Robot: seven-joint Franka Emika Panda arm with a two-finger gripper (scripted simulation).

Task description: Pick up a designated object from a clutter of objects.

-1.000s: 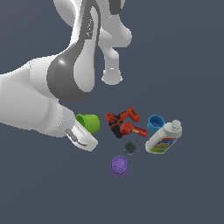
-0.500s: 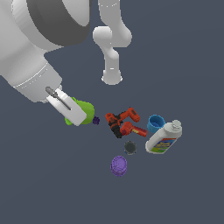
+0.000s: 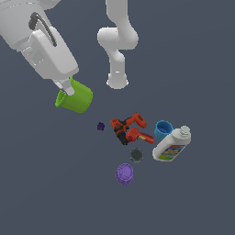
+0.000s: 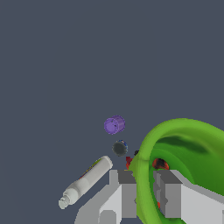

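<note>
Gripper (image 3: 67,87) fingers pinch the wall of the green cup (image 3: 75,97) at its rim, one inside and one outside, holding it tilted in the upper left of the exterior frame, clear of the floor; the pile lies apart toward the centre right: red drill (image 3: 128,129), blue cup (image 3: 162,129), white bottle (image 3: 172,145), dark round piece (image 3: 136,154), purple cup (image 3: 124,174).

Arm (image 3: 117,41): glossy white rounded segments, flared white base above the power drill (image 3: 127,129). Wrist housing white with grey band and black cable loop. Gripper (image 3: 65,86): boxy white body, pale grey fingers (image 4: 171,197).
</note>
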